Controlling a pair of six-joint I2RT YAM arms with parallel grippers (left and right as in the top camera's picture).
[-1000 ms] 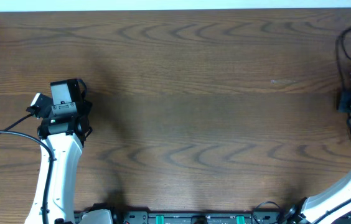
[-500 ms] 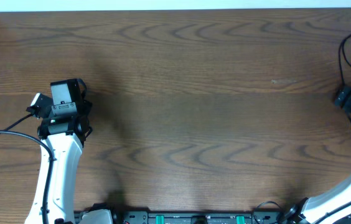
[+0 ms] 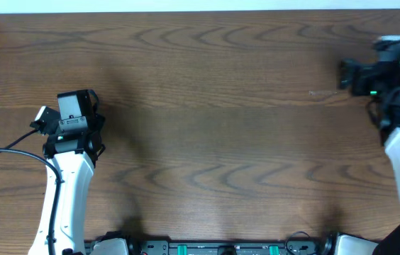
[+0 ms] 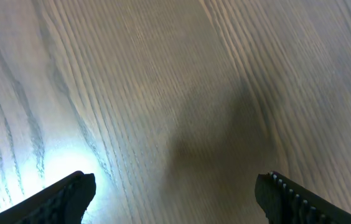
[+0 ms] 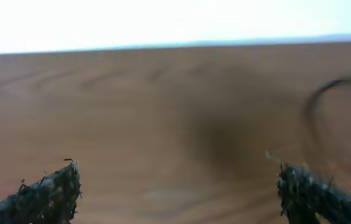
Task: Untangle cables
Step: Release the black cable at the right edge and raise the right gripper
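Note:
No cables but the robot's own show in the overhead view. In the right wrist view a thin dark loop (image 5: pixel 317 102), blurred, lies on the wood at the right; it may be one of the cables, but I cannot tell. My right gripper (image 5: pixel 178 180) is open, its two fingertips wide apart over bare wood with nothing between them; from overhead it (image 3: pixel 347 75) hovers near the table's far right. My left gripper (image 4: pixel 175 186) is also open over bare wood, holding nothing. From overhead it (image 3: pixel 74 106) points down at the left side of the table.
The wooden table (image 3: pixel 214 127) runs to a pale far edge (image 3: pixel 200 8). A thick black robot wire (image 3: pixel 8 147) trails off the left arm toward the left edge. The arm bases (image 3: pixel 214 248) line the near edge.
My right arm has swung from the right edge up and to the left, and its gripper has opened. The thin black loop seen by the right edge no longer shows overhead. The left arm is still.

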